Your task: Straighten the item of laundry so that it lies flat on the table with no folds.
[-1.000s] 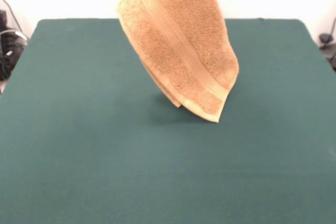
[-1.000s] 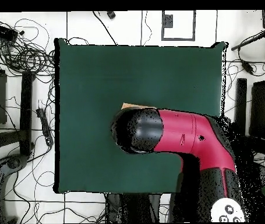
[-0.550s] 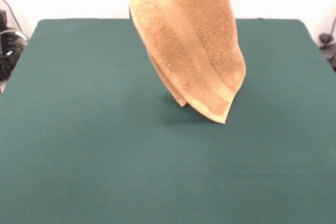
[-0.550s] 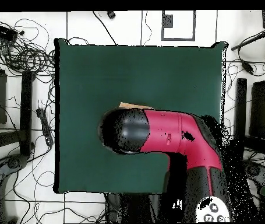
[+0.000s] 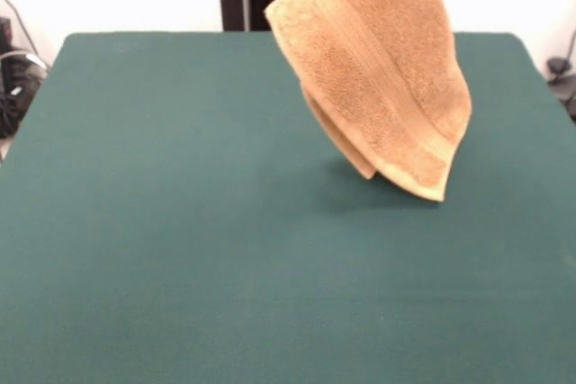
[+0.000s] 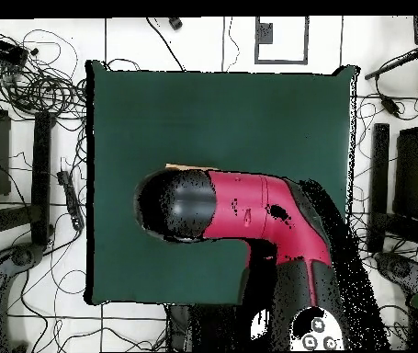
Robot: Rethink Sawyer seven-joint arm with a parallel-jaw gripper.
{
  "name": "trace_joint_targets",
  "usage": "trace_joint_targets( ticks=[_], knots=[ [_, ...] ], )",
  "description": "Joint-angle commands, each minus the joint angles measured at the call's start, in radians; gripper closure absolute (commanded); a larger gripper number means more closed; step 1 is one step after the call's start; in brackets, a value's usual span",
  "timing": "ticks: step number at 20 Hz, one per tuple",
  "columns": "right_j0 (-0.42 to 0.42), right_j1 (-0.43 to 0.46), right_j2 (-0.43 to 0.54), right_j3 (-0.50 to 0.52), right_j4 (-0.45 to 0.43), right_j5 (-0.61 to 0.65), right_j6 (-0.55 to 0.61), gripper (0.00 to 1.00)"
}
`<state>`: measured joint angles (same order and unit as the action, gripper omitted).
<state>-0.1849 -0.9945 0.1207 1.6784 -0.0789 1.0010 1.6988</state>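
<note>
Hanging from above the front view's top edge, the towel [image 5: 378,60] dangles folded over the green table [image 5: 180,249], lowest corner clear of the cloth. Gripper hidden; it is closed on the towel. Overhead, the red arm [image 6: 249,207] covers the towel almost entirely.
</note>
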Motion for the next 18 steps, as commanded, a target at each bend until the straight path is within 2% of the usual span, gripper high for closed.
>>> trace_joint_targets(
  ticks=[1, 18],
  knots=[
    [0.03, 0.06, 0.003, 0.054, 0.049, -0.058, 0.218, 1.0],
    [0.023, 0.058, 0.001, 0.048, 0.056, -0.049, 0.203, 1.0]
  ],
)
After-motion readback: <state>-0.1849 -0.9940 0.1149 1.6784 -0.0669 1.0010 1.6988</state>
